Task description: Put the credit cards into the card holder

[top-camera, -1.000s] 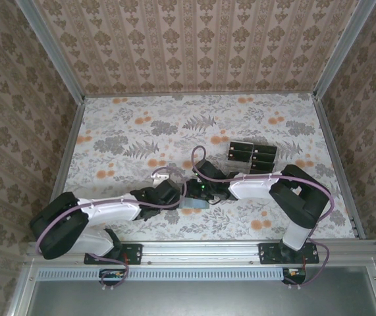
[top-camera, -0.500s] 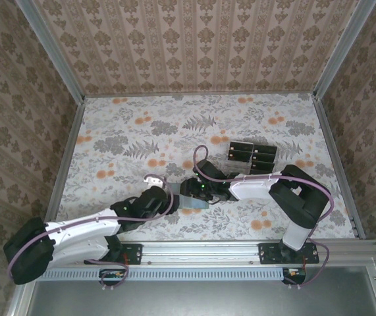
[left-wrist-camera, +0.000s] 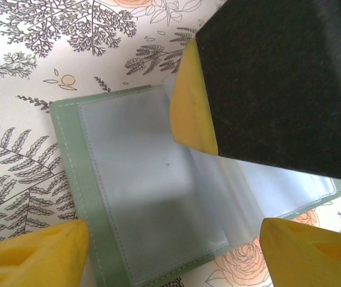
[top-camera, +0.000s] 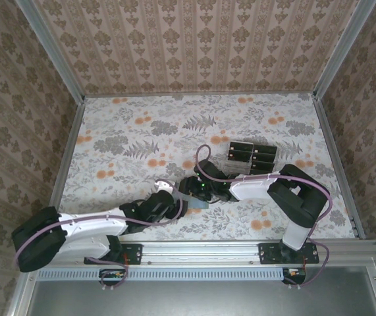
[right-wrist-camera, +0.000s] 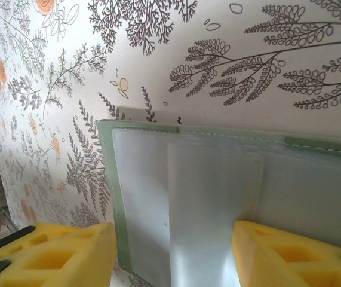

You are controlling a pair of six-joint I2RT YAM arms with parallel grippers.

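Surface: You are working on a table (top-camera: 128,131) covered in a pale cloth printed with grey ferns and orange blossoms, boxed in by patterned wallpaper walls.
Left gripper: Nearest you, the left gripper (left-wrist-camera: 175,233) hangs over the holder's near edge. Its yellow pads are spread and nothing is pinched between them.
Card holder: The card holder (left-wrist-camera: 134,179) lies open and flat near the front of the table, between the two grippers. It has a sage-green cover with a stitched border, and inside are cloudy clear sleeves layered like pages. Every sleeve you can see looks empty.
Right gripper: The right gripper (right-wrist-camera: 175,233) is also released, pads apart above the sleeves. In the left wrist view one of its fingertips (left-wrist-camera: 191,101) touches the edge of a loose sleeve.
Step in hand: This looks like opening a sleeve. Pin the green cover with the left pads so the soft wallet cannot slide. Lift a single sleeve with the right, slowly, because the film looks thin and slippery.
Credit cards: Farther back on the right, the credit cards (top-camera: 252,155) sit in a tidy black cluster with pale markings, well apart from the holder. None appears loaded yet.
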